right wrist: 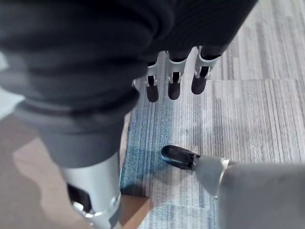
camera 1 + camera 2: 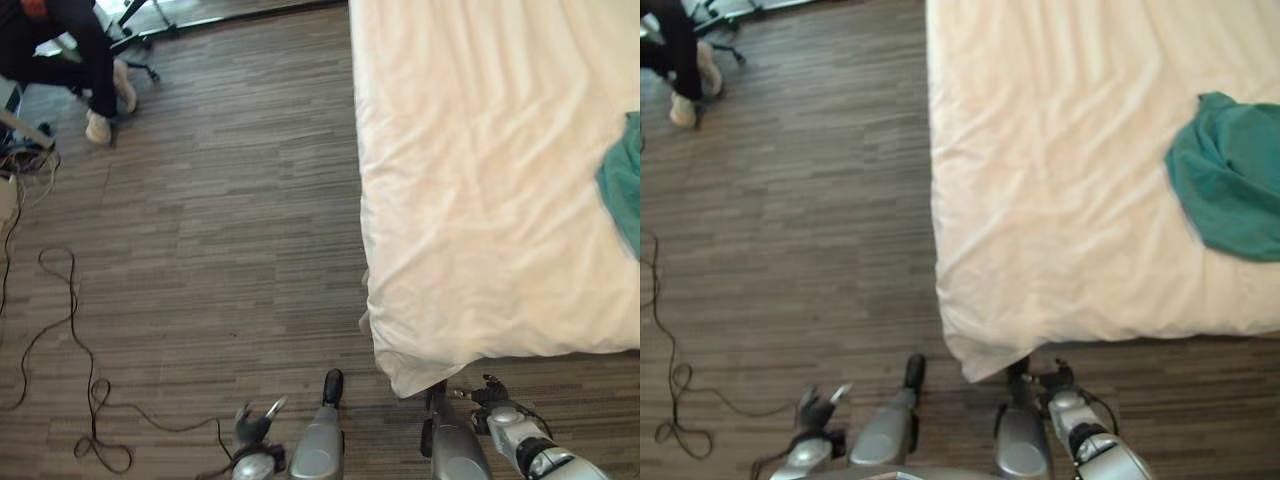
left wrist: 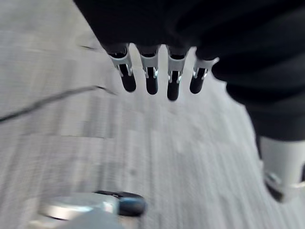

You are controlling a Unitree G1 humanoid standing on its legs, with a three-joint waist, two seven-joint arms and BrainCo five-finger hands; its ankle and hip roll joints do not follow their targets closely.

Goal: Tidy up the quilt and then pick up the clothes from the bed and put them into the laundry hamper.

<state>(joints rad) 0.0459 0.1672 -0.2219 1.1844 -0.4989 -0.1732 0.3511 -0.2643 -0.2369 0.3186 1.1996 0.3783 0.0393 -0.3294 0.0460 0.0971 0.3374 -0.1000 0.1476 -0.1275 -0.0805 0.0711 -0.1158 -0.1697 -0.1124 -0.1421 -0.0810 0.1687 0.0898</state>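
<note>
1. Cream-white cotton is what is seen across the bed: one pale quilt [image 2: 1070,190] lies spread nearly flat, faintly creased, with its near corner drooping over the edge of the bed towards the brown wood-plank floor [image 2: 200,240].
2. One crumpled teal-green garment [image 2: 1230,180] rests on the quilt by the far right side, well apart from both hands.
3. The left hand [image 2: 255,425] is held low above the floor at the bottom of the head view; in its wrist view its fingers [image 3: 150,78] are seen straight and spread, with nothing in them.
4. The right hand [image 2: 1055,385] is held low just beside the drooping quilt corner; its fingers [image 1: 174,83] are likewise relaxed and nothing is carried.
5. The step in hand is judged to be the quilt-tidying or its close, since the quilt is already mostly smooth and the garment is not yet lifted.
6. The next move is judged to call for a step nearer the bed and a reach by the right hand to the quilt's edge; no laundry hamper is seen from here, so it would have to be found.
7. Counted: one quilt, one garment, two empty hands, and one seated person [image 2: 60,50] at the far left corner of the floor.
</note>
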